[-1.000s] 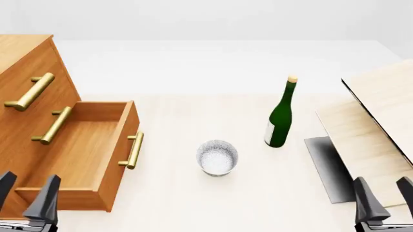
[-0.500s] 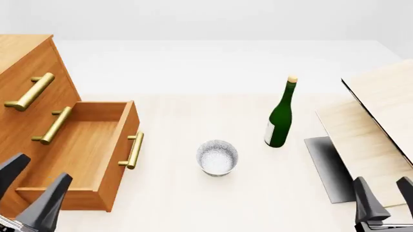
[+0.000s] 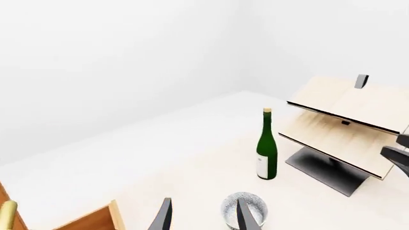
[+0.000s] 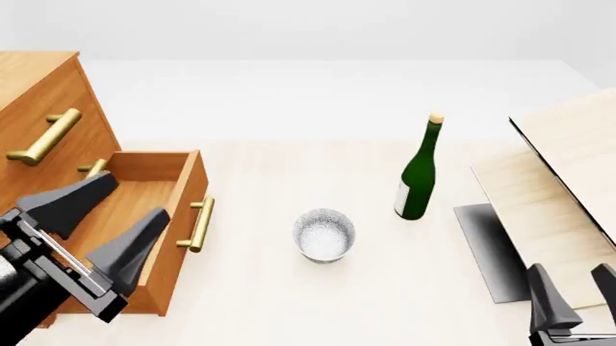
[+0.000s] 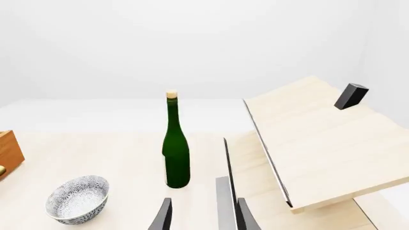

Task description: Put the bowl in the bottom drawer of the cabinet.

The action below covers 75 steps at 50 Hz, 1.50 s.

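While the right gripper [image 4: 578,303] idles open-jawed, the left gripper [image 4: 123,216] has risen over the open bottom drawer [image 4: 125,216], fingers spread and empty; the bowl [image 4: 324,235] waits beside it, likely the next target.

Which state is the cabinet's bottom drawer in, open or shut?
Open. The bottom drawer juts out from the cabinet, its inside showing and holding nothing; the bowl sits outside on the table.
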Each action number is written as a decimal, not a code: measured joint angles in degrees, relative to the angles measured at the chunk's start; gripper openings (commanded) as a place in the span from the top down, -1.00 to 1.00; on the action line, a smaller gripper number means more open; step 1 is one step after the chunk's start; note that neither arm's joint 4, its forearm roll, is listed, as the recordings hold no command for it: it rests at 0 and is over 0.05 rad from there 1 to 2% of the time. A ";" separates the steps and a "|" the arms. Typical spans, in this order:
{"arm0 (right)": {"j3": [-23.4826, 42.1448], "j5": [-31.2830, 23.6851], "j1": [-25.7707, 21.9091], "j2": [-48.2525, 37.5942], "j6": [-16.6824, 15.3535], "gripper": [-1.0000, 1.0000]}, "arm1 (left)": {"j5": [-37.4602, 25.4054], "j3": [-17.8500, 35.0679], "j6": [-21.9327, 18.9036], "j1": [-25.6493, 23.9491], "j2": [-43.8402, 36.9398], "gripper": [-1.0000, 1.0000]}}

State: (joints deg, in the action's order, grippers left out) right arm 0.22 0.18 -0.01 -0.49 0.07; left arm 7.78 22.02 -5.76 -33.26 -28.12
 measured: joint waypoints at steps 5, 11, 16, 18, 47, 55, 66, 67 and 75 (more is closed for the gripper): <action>0.00 0.00 0.00 0.00 0.00 -1.00 | 0.38 3.45 -0.61 -1.48 -4.90 -1.00; 0.00 -0.01 0.00 0.00 0.00 -1.00 | 0.72 7.35 -1.58 -3.14 -10.91 -1.00; 0.00 -0.01 0.00 0.01 0.00 -1.00 | 0.34 10.68 -2.30 -4.51 -15.80 -1.00; 0.00 -0.01 0.00 0.01 0.00 -1.00 | -0.11 12.11 -2.50 -5.05 -17.65 -1.00; 0.00 -0.01 0.00 0.01 0.00 -1.00 | -13.77 31.08 -2.45 -7.36 -37.05 -1.00; 0.00 -0.01 0.00 0.01 0.00 -1.00 | -18.02 35.68 -1.88 -7.94 -41.00 -1.00; 0.00 -0.01 0.00 0.01 0.00 -1.00 | -22.03 40.13 0.53 -8.65 -46.10 -1.00; 0.00 -0.01 0.00 0.01 0.00 -1.00 | -22.36 40.49 0.71 -8.68 -46.52 -1.00; 0.00 -0.01 0.00 0.01 0.00 -1.00 | -24.47 42.80 1.82 -9.04 -50.28 -1.00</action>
State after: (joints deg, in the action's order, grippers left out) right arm 0.22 0.17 -0.01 -0.48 0.07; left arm -16.69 64.83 -3.93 -42.30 -78.39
